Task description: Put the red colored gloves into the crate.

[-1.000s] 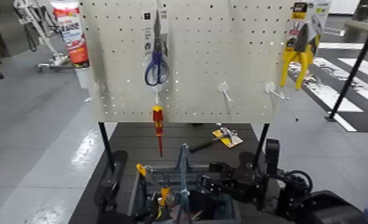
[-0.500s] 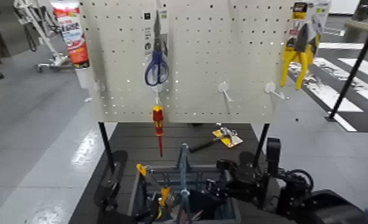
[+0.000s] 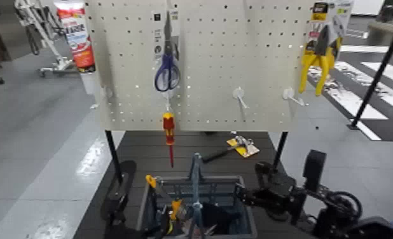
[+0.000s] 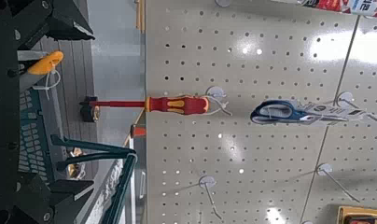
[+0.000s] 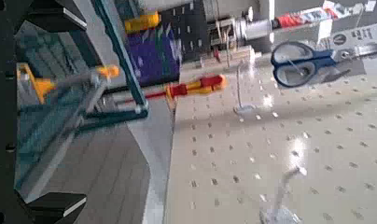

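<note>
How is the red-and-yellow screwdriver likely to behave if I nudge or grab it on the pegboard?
The screwdriver hangs vertically from its handle end with its shaft free below the board, so a nudge would probably swing it. The long, straight shaft looks stiff and unlikely to bend. The bulging handle should give a fair grip, though grabbing lower might let it pivot.

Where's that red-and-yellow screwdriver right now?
In the head view, the screwdriver hangs tip-down, left of centre, at the white pegboard's lower edge, below the blue scissors.
</note>
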